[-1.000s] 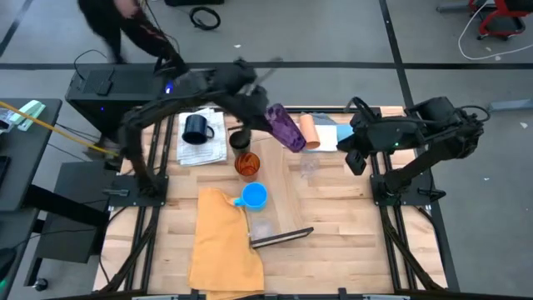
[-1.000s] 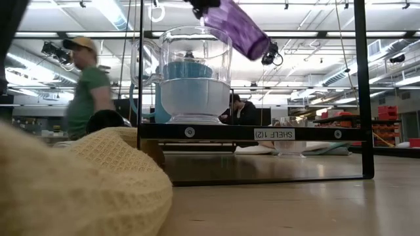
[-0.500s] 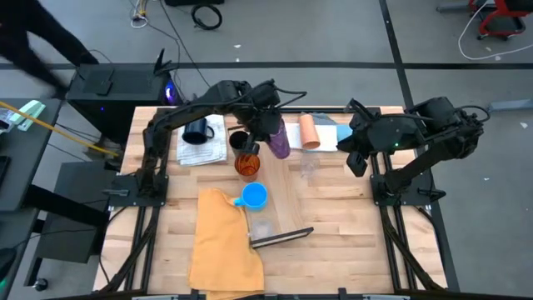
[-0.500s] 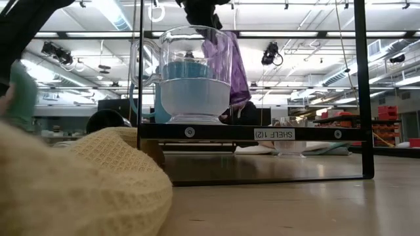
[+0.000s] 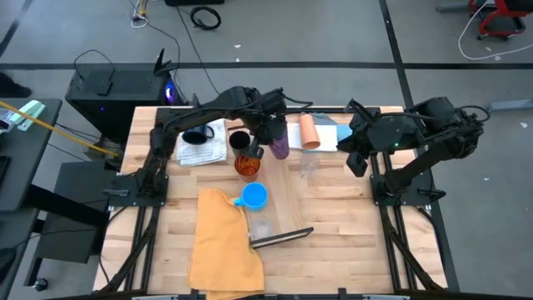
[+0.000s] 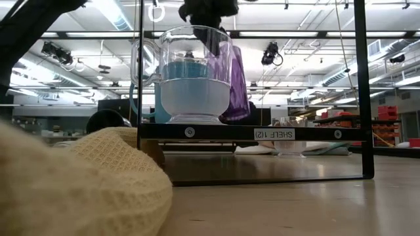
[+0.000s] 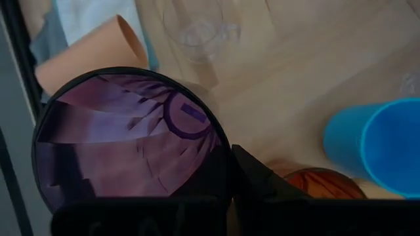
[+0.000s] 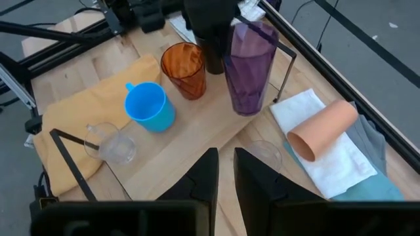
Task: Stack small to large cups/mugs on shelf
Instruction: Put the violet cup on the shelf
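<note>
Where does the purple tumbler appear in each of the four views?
High view: purple tumbler at the centre, by the left gripper.
Low view: tumbler behind the clear mug.
Left wrist view: seen from above.
Right wrist view: upright.
Shared landmark: orange tumbler beside it.

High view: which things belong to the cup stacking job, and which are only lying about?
Job: purple tumbler in left tool, orange tumbler, blue mug, navy mug, peach cup, shelf.
Lying about: yellow cloth, white cloth.
</note>
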Action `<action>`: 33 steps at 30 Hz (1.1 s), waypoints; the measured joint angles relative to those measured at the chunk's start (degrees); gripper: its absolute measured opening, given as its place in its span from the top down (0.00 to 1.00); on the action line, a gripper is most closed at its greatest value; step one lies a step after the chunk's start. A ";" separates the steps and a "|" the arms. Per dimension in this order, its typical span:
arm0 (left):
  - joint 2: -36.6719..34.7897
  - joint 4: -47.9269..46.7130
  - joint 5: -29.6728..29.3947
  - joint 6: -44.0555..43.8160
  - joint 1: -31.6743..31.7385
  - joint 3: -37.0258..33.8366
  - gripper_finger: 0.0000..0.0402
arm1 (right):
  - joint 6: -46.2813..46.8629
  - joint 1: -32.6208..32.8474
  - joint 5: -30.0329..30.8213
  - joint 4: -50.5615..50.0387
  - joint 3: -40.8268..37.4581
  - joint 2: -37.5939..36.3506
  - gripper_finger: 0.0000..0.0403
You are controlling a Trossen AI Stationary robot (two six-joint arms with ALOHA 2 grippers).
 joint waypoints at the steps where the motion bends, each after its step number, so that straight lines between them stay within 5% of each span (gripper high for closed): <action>1: 0.47 -0.17 -0.16 0.08 -0.14 -0.04 0.97 | 0.02 0.00 -0.02 0.00 0.00 0.04 0.86; 33: 2.93 -3.34 -5.84 4.94 0.25 -0.04 0.95 | 0.22 0.00 1.55 0.02 -0.02 0.04 0.86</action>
